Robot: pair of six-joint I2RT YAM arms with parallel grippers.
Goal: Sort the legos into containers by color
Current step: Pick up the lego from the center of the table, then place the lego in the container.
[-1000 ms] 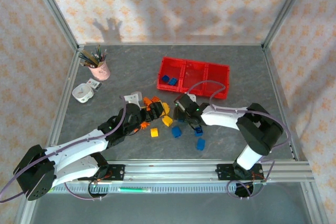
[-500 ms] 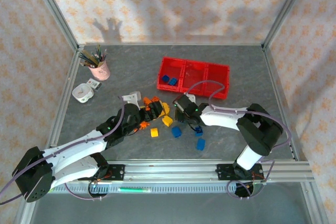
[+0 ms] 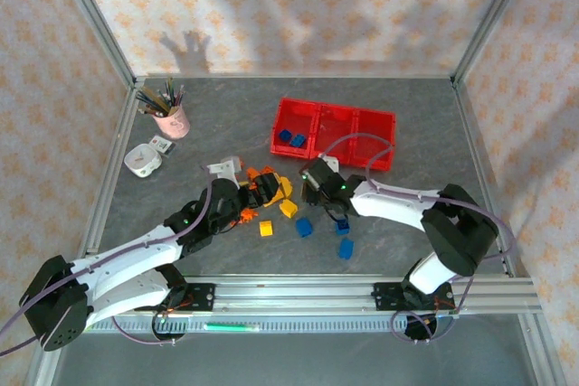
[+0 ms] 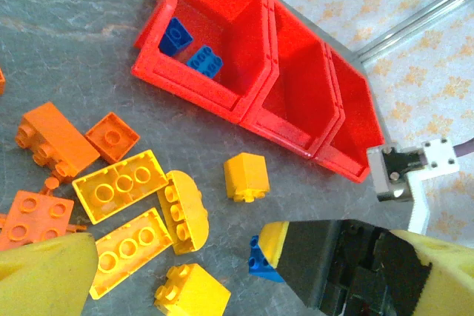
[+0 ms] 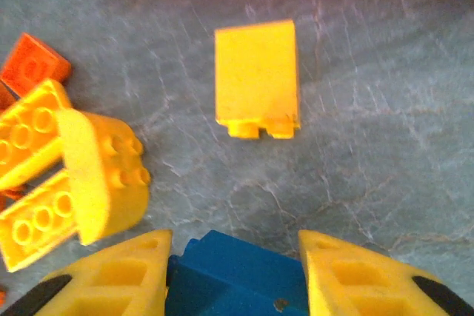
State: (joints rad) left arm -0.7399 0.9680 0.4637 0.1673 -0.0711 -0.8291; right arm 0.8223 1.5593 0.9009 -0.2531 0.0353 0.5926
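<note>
The three joined red containers stand at the back centre, and two blue legos lie in the left one. My right gripper hangs just in front of them, shut on a blue lego between its yellow fingers. A yellow block lies ahead of it. My left gripper is open over the pile of yellow legos and orange legos. In the left wrist view the right gripper's tip sits over the blue lego.
Loose yellow blocks and blue blocks lie near the front centre. A pink cup of pencils and a small white round object stand at the left. Metal frame posts border the table.
My right gripper has moved up slightly with the blue lego. The left arm has shifted slightly back and left.
</note>
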